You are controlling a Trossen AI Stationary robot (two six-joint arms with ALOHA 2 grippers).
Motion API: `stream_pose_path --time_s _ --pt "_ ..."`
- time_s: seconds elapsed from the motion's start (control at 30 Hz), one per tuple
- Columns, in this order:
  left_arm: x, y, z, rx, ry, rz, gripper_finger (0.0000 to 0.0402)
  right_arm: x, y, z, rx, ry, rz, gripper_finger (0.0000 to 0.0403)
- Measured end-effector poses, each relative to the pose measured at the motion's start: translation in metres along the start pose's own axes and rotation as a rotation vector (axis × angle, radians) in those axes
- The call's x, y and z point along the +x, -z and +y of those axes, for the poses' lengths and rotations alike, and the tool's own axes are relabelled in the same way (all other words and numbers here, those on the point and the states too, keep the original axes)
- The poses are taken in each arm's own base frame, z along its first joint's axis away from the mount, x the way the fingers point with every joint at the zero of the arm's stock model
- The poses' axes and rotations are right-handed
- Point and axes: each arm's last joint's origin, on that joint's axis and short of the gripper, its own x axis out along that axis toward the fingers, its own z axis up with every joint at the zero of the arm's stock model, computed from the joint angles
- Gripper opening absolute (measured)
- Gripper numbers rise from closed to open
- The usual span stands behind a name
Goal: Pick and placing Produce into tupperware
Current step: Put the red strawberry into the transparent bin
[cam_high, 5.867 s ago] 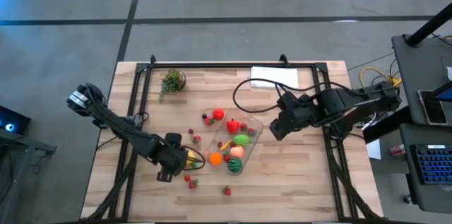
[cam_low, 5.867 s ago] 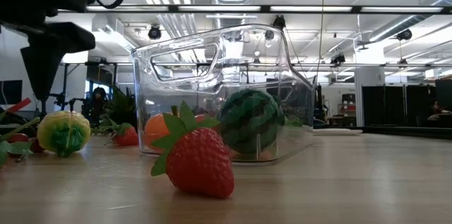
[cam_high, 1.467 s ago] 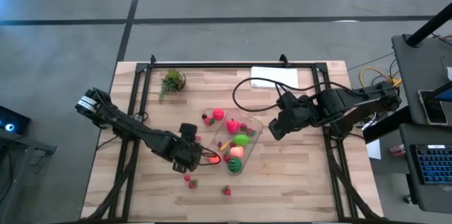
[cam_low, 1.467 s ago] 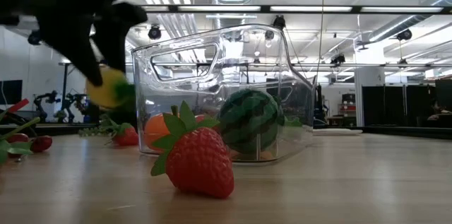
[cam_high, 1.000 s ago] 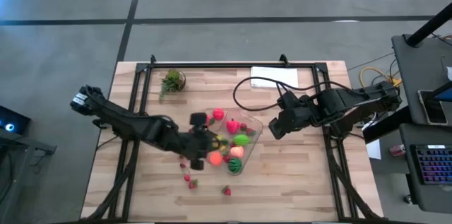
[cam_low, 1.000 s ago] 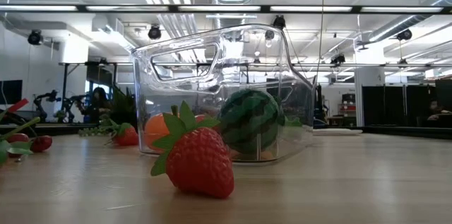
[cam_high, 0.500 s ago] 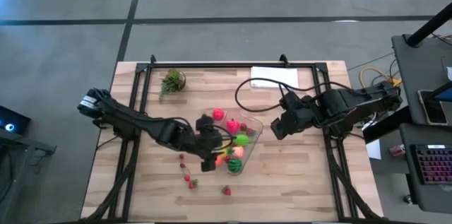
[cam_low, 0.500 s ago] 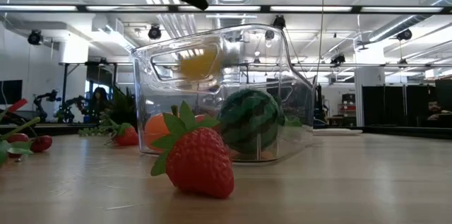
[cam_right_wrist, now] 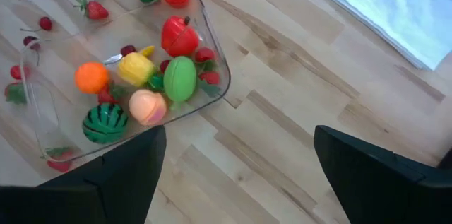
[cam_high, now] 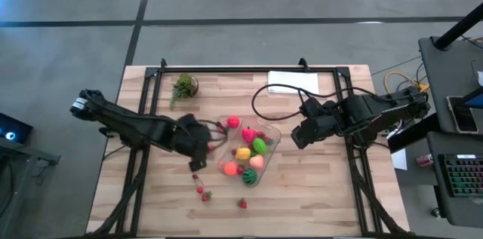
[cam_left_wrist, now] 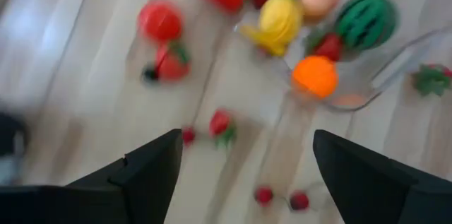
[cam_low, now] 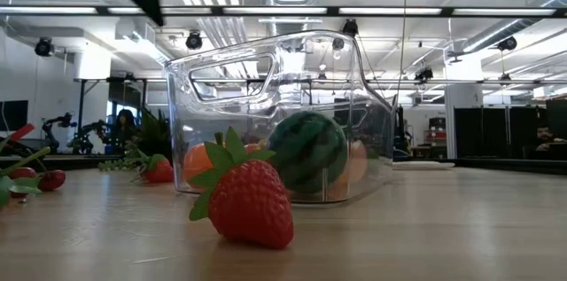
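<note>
Left gripper gapes wide and empty beside the tupperware; right gripper likewise wide, holding nothing.

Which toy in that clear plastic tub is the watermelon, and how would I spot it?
Find the clear rectangular plastic tub in the middle of the wooden table. At its near end, beside a round orange fruit, lies the watermelon: a small ball, the only piece with dark green stripes.
</note>
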Motion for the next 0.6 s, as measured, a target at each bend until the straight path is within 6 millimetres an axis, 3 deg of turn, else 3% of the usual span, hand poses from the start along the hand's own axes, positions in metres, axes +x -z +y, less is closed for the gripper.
stream_pose_path --time_s 0.13,0.27,0.47,0.6 --pt "-0.010 0.012 0.011 -0.197 0.022 0.039 0.0301 0.001 -0.004 0.001 -0.023 0.000 -0.035 0.0352" --pt "-0.007 0.025 0.012 -0.228 0.062 0.077 0.0301 0.003 -0.005 0.002 -0.061 0.004 -0.052 0.0352" --pt "0.006 0.041 0.003 -0.155 0.044 0.134 0.0301 0.003 -0.003 0.005 -0.031 -0.036 -0.004 0.0352" --pt "0.011 0.051 -0.012 -0.014 0.055 0.165 0.0301 0.000 0.005 0.013 0.002 -0.094 0.041 0.0352"
